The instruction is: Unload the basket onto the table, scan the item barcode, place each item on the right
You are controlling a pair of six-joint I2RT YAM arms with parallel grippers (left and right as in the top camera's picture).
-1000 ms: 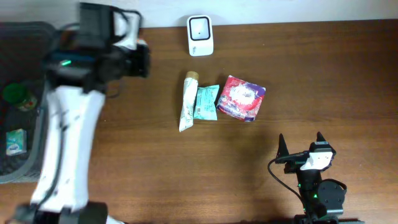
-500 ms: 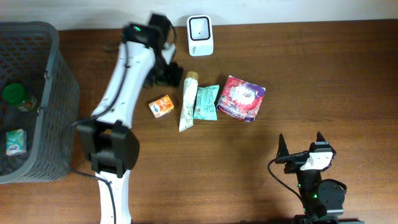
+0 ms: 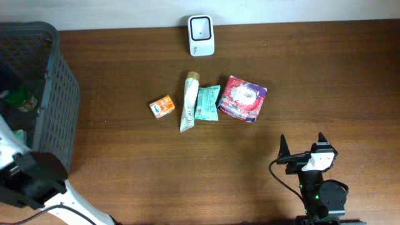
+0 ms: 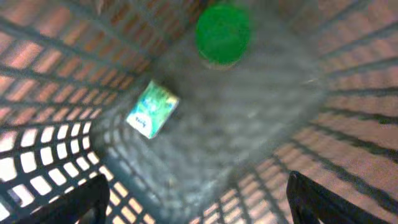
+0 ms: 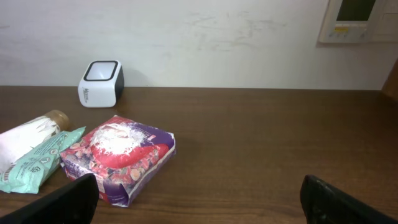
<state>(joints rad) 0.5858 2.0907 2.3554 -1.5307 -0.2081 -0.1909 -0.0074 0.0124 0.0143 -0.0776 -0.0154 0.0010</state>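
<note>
Four grocery items lie in a loose row at the middle of a dark wooden table (image 3: 312,75). From left to right they are a small orange cardboard carton (image 3: 162,106), a long cream plastic tube with a tan cap (image 3: 189,102), a flat teal foil packet (image 3: 207,103) lying against the tube's right side, and a crinkled purple-and-red printed pouch (image 3: 242,98) just beside the packet.

One white, rounded-square barcode scanner (image 3: 200,35) stands beyond them at the far edge by the wall, apart from all four.

At the far left, one grey plastic lattice basket (image 3: 59,94) holds two things (both blurred in the wrist view). They are a round green-lidded container (image 4: 222,26) and a small green-and-white cardboard box (image 4: 152,109), lying apart on the mesh floor.

The left gripper (image 4: 196,196) hangs over the inside of the basket, its fingers spread wide with nothing between them. The right gripper (image 3: 302,139), at the near right of the table, faces the pouch with its black fingers likewise parted. It holds nothing and is well apart from every item.
</note>
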